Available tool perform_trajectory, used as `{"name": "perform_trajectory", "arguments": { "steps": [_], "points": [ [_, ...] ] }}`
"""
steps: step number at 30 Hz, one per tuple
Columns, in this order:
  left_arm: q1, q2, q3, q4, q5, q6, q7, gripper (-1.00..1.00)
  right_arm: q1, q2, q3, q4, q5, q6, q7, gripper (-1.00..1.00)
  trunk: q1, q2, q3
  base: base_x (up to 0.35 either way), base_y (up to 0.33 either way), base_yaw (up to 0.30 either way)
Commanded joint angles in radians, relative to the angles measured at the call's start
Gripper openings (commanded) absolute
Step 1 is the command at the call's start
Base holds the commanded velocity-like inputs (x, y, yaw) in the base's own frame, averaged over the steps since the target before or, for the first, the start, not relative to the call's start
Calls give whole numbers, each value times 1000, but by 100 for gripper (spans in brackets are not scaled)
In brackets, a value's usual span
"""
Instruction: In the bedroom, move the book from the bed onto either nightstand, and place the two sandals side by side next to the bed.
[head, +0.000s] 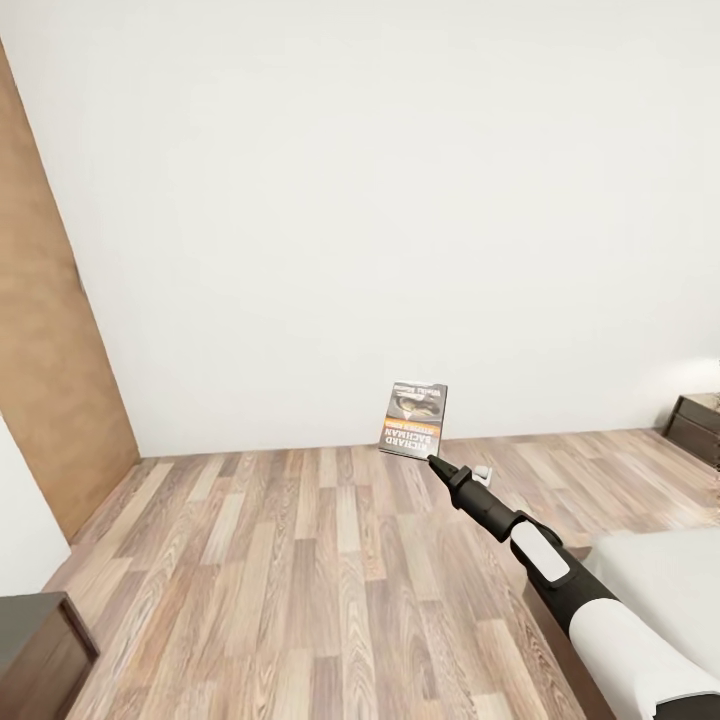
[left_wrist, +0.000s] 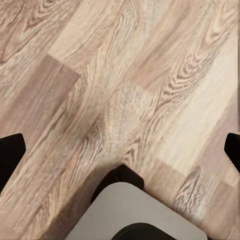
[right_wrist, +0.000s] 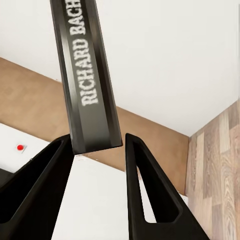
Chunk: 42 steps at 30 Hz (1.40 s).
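floor (head: 300, 560): wood plank, grainy, matt | book (head: 414, 420): glossy paper cover | wall (head: 380, 200): smooth matt white | nightstand (head: 697, 428): dk wood

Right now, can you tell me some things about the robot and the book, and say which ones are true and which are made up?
1. The right gripper is holding the book up in the air. True.
2. The book is lying flat on the bed. False: it is held up above the wooden floor, in front of the white wall.
3. The book's spine says RICHARD. True, it reads so in the right wrist view.
4. The left wrist camera looks down at a blue sandal. False: it looks at wood planks.
5. A dark wooden cabinet stands by the wall at the far right. True.
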Motion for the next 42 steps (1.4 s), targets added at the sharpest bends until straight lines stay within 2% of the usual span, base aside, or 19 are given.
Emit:
{"name": "perform_trajectory", "arguments": {
  "steps": [1,10,30,42],
  "points": [
    [-1,0,8,2,0,-1,-7,100,-1,-1,4,0,-14,6,1,-100,0,-1,-1,240,147,-192],
    [-1,0,8,2,0,-1,-7,100,-1,-1,4,0,-13,6,1,-100,0,-1,-1,240,142,-151],
    [-1,3,8,2,1,-1,-13,100,0,-2,2,25,-19,8,25,-100,0,-1,-1,237,12,-14],
    [-1,4,8,2,0,-1,-13,100,0,-2,-1,61,-22,8,57,-100,0,-1,-1,243,20,-231]
  ]
}}
